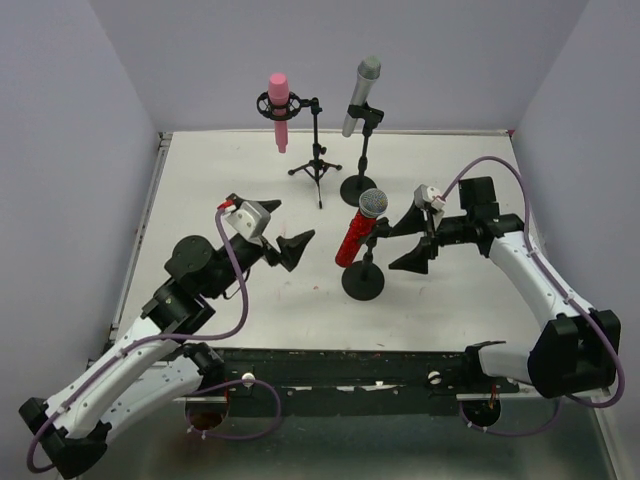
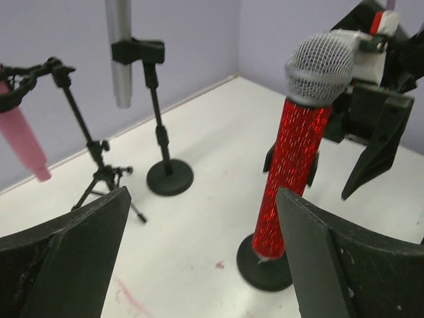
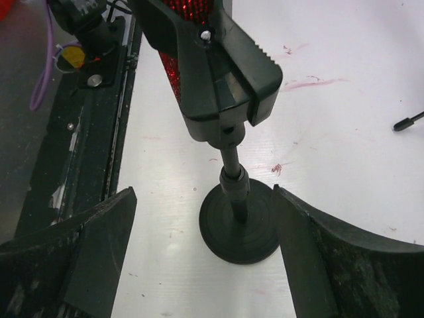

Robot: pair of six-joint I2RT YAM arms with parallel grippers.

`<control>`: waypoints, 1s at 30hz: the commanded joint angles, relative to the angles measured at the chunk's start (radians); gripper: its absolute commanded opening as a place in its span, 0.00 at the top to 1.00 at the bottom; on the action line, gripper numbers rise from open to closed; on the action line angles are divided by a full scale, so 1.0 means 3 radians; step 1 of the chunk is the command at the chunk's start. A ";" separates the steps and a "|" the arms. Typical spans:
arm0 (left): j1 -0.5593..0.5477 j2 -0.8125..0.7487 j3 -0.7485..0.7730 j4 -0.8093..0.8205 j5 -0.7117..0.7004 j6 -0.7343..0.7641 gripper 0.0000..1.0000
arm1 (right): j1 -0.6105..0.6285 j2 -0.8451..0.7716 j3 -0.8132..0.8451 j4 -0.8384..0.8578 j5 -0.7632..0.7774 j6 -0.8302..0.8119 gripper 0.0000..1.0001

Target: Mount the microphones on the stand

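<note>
The glossy red microphone [image 1: 357, 232] with a silver mesh head sits tilted in the clip of a round-base stand [image 1: 362, 281] at the table's middle. It also shows in the left wrist view [image 2: 294, 165], and its clip [image 3: 218, 79] in the right wrist view. The pink microphone [image 1: 279, 108] hangs in the shock mount of a tripod stand [image 1: 316, 160]. The silver-grey microphone [image 1: 360, 95] sits in a second round-base stand [image 1: 359, 187]. My left gripper [image 1: 285, 232] is open and empty, left of the red microphone. My right gripper [image 1: 406, 241] is open and empty, just right of it.
White table [image 1: 230, 310] with purple walls around it. A black rail [image 1: 330, 365] runs along the near edge by the arm bases. Small red stains [image 2: 218, 265] mark the surface.
</note>
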 commanded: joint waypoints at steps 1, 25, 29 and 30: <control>0.0040 -0.0376 -0.0193 -0.1107 -0.0378 0.0554 0.01 | -0.0005 0.0080 -0.0122 0.0269 -0.0230 -0.0373 0.09; 0.0040 -0.0796 -0.0710 -0.1303 -0.0757 0.0800 0.01 | 0.0168 0.1579 0.0927 -0.2692 -0.0910 -0.3407 0.16; 0.0045 -0.0791 -0.0710 -0.1303 -0.0752 0.0810 0.01 | 0.0163 0.1553 0.0947 -0.2687 -0.0793 -0.3178 0.14; 0.0040 -0.0786 -0.0710 -0.1308 -0.0752 0.0810 0.01 | 0.0148 0.1538 0.0962 -0.2677 -0.0747 -0.3091 0.00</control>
